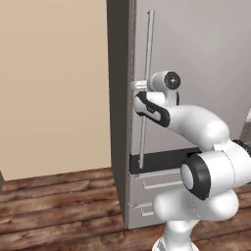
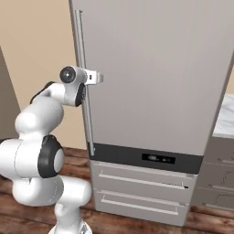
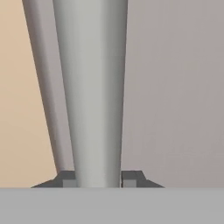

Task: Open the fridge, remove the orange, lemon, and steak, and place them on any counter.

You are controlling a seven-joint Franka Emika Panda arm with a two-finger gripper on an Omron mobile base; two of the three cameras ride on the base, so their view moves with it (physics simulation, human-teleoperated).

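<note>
The tall grey fridge (image 1: 196, 63) (image 2: 160, 77) stands shut, with a dark display strip and two lower drawers. Its long vertical bar handle (image 1: 147, 49) (image 2: 81, 50) (image 3: 92, 87) runs down the door's left edge. My gripper (image 1: 139, 85) (image 2: 93, 77) (image 3: 98, 179) is shut on that handle about halfway up. In the hand view the bar passes straight between the two dark fingertips (image 3: 65, 178), which press it from both sides. The orange, lemon and steak are hidden behind the closed door.
A beige wall (image 1: 54, 83) lies left of the fridge, above a wooden plank floor (image 1: 59, 206). A strip of white marble counter (image 2: 226, 116) over grey drawers (image 2: 219, 178) shows at the right of the fridge.
</note>
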